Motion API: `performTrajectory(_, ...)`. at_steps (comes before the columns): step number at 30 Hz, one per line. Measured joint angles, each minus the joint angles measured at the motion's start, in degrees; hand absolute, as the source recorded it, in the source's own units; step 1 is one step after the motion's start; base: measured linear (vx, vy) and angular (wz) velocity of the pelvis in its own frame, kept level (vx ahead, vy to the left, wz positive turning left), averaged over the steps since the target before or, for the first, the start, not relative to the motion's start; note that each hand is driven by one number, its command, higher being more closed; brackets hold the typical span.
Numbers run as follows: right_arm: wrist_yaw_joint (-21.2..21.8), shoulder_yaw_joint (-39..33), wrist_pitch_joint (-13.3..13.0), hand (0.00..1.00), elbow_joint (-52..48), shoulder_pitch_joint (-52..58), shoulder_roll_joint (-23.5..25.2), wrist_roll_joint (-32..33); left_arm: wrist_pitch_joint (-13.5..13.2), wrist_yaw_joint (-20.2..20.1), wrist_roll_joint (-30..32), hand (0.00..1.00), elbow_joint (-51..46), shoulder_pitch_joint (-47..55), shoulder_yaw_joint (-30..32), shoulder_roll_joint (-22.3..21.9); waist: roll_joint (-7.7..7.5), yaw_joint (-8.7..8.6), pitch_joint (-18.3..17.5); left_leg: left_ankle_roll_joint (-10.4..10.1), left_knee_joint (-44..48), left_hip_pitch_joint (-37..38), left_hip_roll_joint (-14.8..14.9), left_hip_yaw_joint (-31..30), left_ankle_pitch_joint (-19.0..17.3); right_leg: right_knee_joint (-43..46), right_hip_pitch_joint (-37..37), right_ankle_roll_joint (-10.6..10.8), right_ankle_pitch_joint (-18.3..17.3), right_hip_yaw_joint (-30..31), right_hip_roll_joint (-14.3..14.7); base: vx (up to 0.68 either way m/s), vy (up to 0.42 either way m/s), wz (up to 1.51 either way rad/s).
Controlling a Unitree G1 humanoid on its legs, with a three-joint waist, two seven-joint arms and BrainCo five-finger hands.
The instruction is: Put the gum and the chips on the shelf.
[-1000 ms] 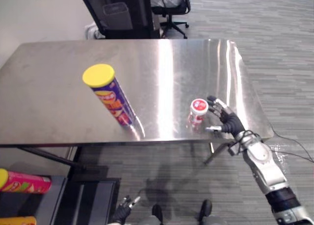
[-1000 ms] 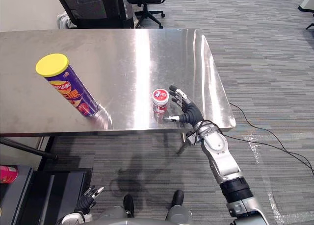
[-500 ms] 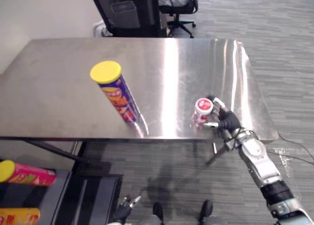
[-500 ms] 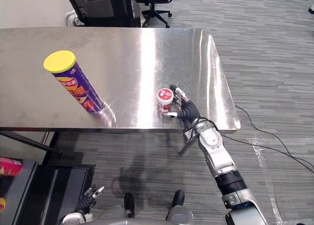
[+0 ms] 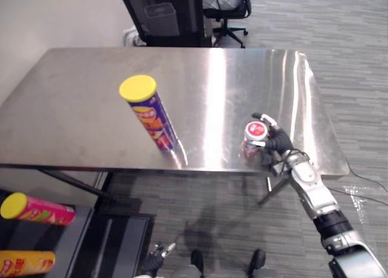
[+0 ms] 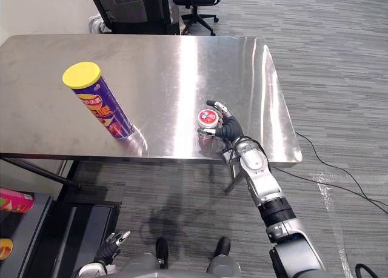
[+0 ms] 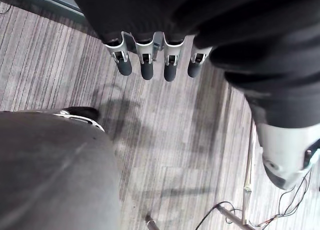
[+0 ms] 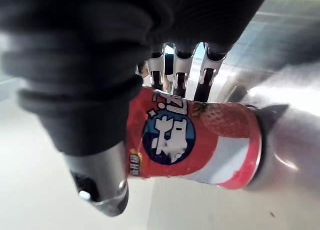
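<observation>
A small red-and-white gum can stands upright near the front right edge of the steel table. My right hand is against its right side, with fingers curled over the far side and thumb on the near side. In the right wrist view the gum can lies between the thumb and the fingers. A tall purple chips can with a yellow lid stands upright at the table's middle. My left hand hangs low beside me, and the left wrist view shows its fingers relaxed and empty.
A dark shelf unit sits low at the left, with a pink can and an orange can lying on it. A black office chair stands behind the table. Grey carpet lies all around.
The view has shifted a little. My right hand moved in from beside the gum can, and its open fingers have curled round the can.
</observation>
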Motion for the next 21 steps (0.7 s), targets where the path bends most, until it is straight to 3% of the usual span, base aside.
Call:
performTrajectory(17, -1.96, 1.8, -0.12, 1.0, 3.62, -4.07, 3.21, -0.02, 0.07, 0.05, 1.76, 0.0, -0.96, 0.11, -0.13, -0.01, 0.13, 0.57, 0.14, 0.09, -1.1, 0.33, -0.05, -0.6, 0.76, -0.08, 0.21, 0.0, 0.0, -0.48, -0.02, -0.01, -0.002, 0.02)
performTrajectory(21, -2.05, 1.83, -0.08, 1.0, -2.97, -2.76, 3.23, 0.04, 0.07, 0.16, 1.75, 0.0, -1.15, 0.3, -0.08, -0.02, 0.12, 0.3, 0.14, 0.06, -1.1, 0.46, 0.29, -0.53, 0.73, -0.08, 0.3, 0.01, 0.0, -0.38, 0.0, 0.0, 0.0, 0.0)
